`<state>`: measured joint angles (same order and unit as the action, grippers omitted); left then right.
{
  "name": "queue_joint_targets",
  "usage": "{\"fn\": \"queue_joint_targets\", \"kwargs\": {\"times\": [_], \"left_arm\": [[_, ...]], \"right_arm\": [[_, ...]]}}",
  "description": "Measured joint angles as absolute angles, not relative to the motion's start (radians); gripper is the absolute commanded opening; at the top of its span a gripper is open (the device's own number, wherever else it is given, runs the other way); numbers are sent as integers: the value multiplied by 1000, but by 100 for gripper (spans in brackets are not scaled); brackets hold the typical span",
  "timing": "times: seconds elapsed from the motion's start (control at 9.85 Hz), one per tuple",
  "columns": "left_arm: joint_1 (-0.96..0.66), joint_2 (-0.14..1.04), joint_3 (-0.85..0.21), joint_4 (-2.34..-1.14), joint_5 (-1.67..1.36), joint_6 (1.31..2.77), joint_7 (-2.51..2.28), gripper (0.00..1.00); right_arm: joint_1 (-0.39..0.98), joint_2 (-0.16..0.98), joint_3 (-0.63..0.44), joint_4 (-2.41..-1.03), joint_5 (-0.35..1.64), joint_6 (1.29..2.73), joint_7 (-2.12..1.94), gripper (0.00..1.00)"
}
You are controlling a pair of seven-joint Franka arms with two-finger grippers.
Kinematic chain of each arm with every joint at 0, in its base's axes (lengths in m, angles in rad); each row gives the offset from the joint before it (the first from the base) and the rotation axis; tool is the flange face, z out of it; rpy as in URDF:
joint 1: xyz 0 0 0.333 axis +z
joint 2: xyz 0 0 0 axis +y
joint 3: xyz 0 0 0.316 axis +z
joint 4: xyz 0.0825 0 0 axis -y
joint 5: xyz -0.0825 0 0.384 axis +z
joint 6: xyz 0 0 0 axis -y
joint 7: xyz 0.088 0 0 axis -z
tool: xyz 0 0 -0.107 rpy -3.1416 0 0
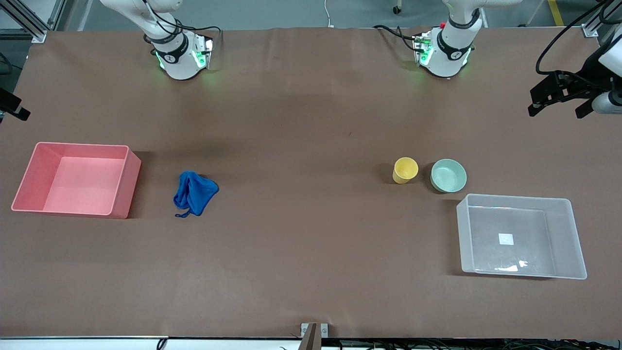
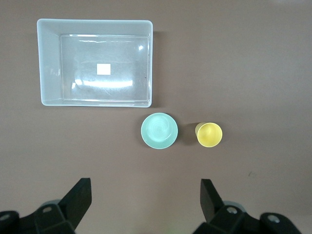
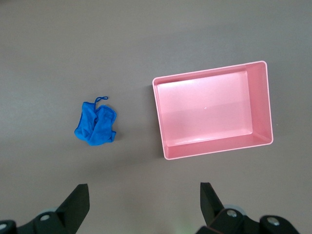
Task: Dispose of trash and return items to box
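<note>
1. Soft blue fabric is the first hazard: the blue rag (image 1: 195,192) lies crumpled on the counter (image 1: 301,253), just beside the pink bin (image 1: 121,182) toward the right arm's end. A shallow pinch could lift only a fold or the thin loop string (image 1: 181,214), and the rag might slip free before reaching the bin.
2. Yellow cup (image 1: 405,170) stands upright, close beside the mint bowl (image 1: 448,175) without touching it. Fingers closing on either could nudge its neighbour; the cup looks light and could tip.
3. Sorting error is possible: two open containers are present. Judged from the task, the rag belongs in the pink bin and the cup and bowl in the clear box (image 1: 578,253).
4. Clear box sits toward the left arm's end, nearer the front camera than the bowl, which lies just off its corner. It holds nothing; only a white sticker (image 1: 506,238) shows on its base. Its translucent walls could be misjudged and clipped on the way in.
5. Pink bin holds nothing either.
6. Left gripper (image 2: 144,197) hangs high over the counter above the cup and bowl, fingers (image 2: 78,197) spread wide and gripping nothing.
7. Right gripper (image 3: 141,200) hangs high over the counter above the rag and pink bin, fingers (image 3: 77,200) likewise wide and gripping nothing.
</note>
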<state>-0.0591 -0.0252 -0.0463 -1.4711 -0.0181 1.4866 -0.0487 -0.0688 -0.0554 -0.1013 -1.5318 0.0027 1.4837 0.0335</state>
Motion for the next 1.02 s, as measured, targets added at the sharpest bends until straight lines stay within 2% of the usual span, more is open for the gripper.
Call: {"fn": "queue_joint_targets", "kwargs": {"times": [0.71, 0.91, 1.02], "left_arm": [[-47, -23, -43, -1489, -18, 1484, -50, 100], [-46, -14, -40, -1546, -18, 1512, -48, 98], [-45, -7, -40, -1608, -18, 1573, -48, 98]], "right_arm": [[-69, -46, -101, -1533, 3, 1483, 33, 100], [-56, -25, -92, -1535, 4, 1487, 26, 100], [-18, -8, -86, -1544, 4, 1506, 31, 100]]}}
